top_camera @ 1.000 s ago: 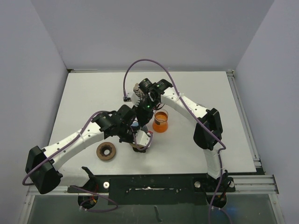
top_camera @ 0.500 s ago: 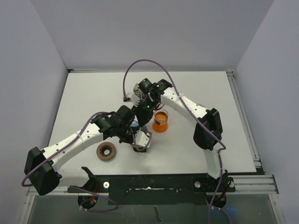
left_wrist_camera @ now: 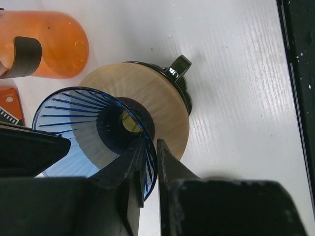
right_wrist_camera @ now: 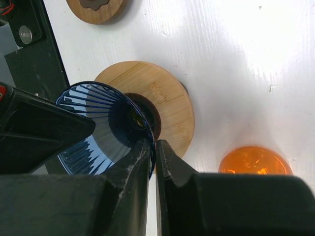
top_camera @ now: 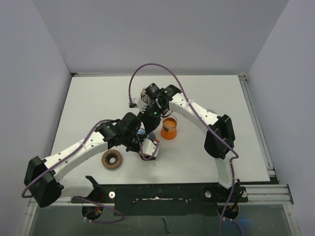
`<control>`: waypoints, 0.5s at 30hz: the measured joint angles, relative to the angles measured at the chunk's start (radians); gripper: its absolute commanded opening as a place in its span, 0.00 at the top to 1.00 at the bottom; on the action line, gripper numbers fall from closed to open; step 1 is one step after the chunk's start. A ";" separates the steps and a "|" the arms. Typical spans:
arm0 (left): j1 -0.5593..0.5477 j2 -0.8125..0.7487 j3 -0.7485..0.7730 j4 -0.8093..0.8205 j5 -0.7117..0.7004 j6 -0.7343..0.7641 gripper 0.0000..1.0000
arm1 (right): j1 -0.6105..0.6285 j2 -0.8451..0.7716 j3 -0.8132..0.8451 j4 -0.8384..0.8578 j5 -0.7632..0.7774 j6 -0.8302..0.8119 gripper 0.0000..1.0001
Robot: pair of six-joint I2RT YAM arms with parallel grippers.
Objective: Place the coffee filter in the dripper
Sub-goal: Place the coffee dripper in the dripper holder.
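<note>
The dripper (left_wrist_camera: 74,123) is a clear blue ribbed cone on a round wooden disc (left_wrist_camera: 165,98), standing on a dark mug whose handle (left_wrist_camera: 178,66) sticks out. My left gripper (left_wrist_camera: 150,145) is shut on the cone's near rim, one finger inside and one outside. Across the cone, my right gripper (right_wrist_camera: 153,143) pinches the dripper (right_wrist_camera: 98,123) by its rim in the same way. In the top view both grippers meet over the dripper (top_camera: 141,132) at mid-table and hide most of it. No coffee filter shows in any view.
An orange beaker (top_camera: 169,128) stands just right of the dripper. A brown wooden ring (top_camera: 111,159) lies to its front left. An orange packet (left_wrist_camera: 7,103) sits at the left edge of the left wrist view. Grey walls enclose the white table (top_camera: 88,103).
Both pairs of jaws have narrowed onto the dripper's rim. The left arm has shifted slightly toward the table's front edge; the right arm has hardly moved.
</note>
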 measured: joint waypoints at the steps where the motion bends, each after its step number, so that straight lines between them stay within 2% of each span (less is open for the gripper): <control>1: 0.000 -0.001 -0.002 0.003 0.002 0.000 1.00 | 0.000 -0.003 -0.004 0.003 0.000 0.000 0.97; 15: 0.002 -0.019 -0.047 0.063 0.028 -0.014 1.00 | 0.009 -0.041 -0.061 0.048 0.030 -0.003 0.98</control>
